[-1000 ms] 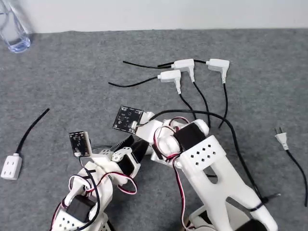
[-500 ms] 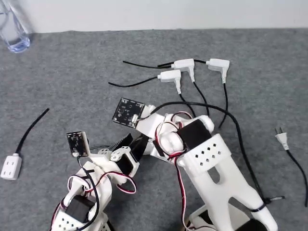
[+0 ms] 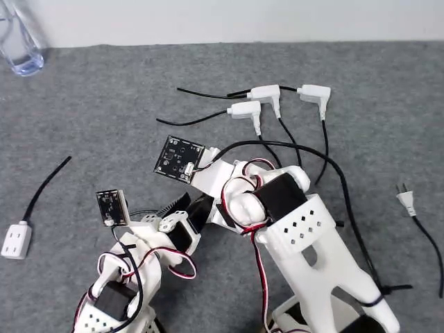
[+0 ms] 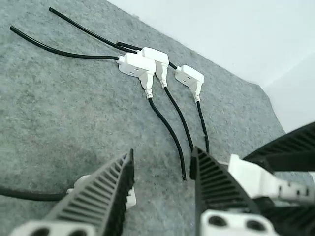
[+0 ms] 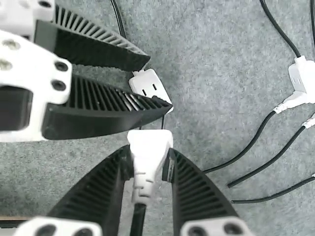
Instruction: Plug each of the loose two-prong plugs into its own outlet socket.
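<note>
R jaws on plug (image 5: 147,150), well above socket (image 5: 149,87)

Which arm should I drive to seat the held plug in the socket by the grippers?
Right, most likely. The right gripper is shut on the white plug, well above the socket. The left gripper is open well above the socket, holding no plug.

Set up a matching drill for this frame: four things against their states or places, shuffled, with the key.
1. right hand
2. left hand
3. bare two-prong plug
4. lone socket

a. open
b. lying at the high view's far left
c. shut on a white plug
d. lying unplugged at the high view's far right

Pairs: 1-c, 2-a, 3-d, 4-b
</note>
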Controlling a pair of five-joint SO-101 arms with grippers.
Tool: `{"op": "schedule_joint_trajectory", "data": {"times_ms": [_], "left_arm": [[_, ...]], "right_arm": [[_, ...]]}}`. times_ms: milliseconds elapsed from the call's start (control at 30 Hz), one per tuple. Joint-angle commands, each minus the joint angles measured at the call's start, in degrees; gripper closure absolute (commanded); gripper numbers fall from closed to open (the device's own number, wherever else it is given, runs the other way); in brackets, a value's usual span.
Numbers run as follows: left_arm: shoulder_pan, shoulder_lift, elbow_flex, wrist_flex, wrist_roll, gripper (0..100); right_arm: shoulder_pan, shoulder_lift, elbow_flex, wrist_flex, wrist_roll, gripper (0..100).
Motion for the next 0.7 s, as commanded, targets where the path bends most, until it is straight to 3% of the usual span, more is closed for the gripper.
{"op": "schedule_joint_trajectory", "data": {"times_ms": [0, 667], "left_arm": [[0.18, 0.35, -0.4, 0.18, 0.09, 82], [0.18, 0.35, -0.4, 0.26, 0.09, 82]], "right_arm": [[-1.63, -0.4, -4.48, -0.84, -1.93, 98.9], [-1.54, -4.62, -4.66, -1.45, -2.2, 98.9]]}}
